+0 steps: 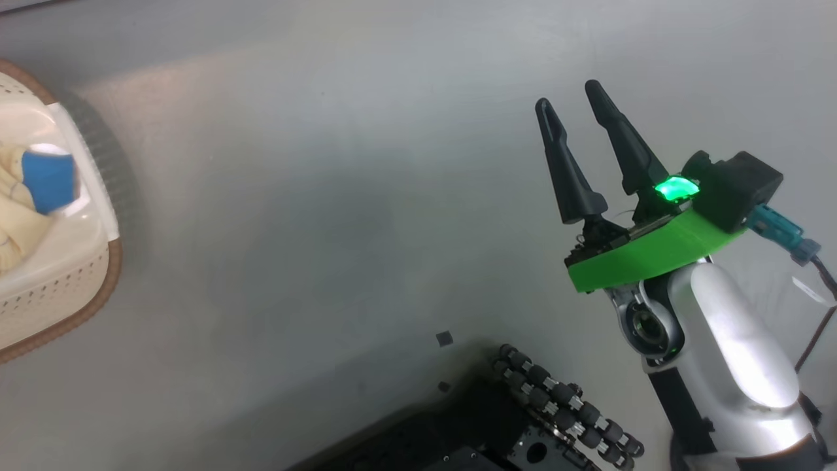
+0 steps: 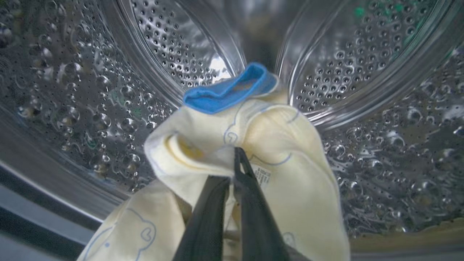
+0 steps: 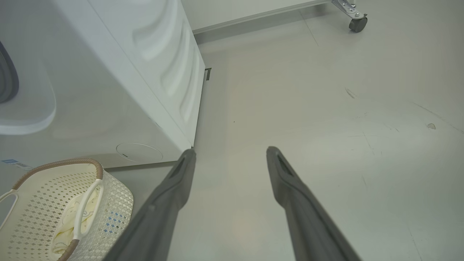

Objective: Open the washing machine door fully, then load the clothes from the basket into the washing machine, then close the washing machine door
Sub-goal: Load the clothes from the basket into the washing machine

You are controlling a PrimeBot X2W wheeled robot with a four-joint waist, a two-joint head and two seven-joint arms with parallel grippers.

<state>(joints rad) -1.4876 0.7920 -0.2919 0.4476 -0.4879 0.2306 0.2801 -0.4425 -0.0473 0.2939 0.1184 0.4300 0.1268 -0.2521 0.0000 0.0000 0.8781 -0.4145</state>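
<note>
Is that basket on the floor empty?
No, cream-yellow clothes and a blue cloth piece lie inside the basket.

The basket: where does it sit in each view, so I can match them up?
Head view: basket at the left edge, cut off, clothes inside.
Left wrist view: looks into the drum, where the left gripper is shut on a cream-yellow garment.
Right wrist view: basket at the lower left, by the washing machine.
Shared landmark: the cream-yellow clothes in the basket.
</note>
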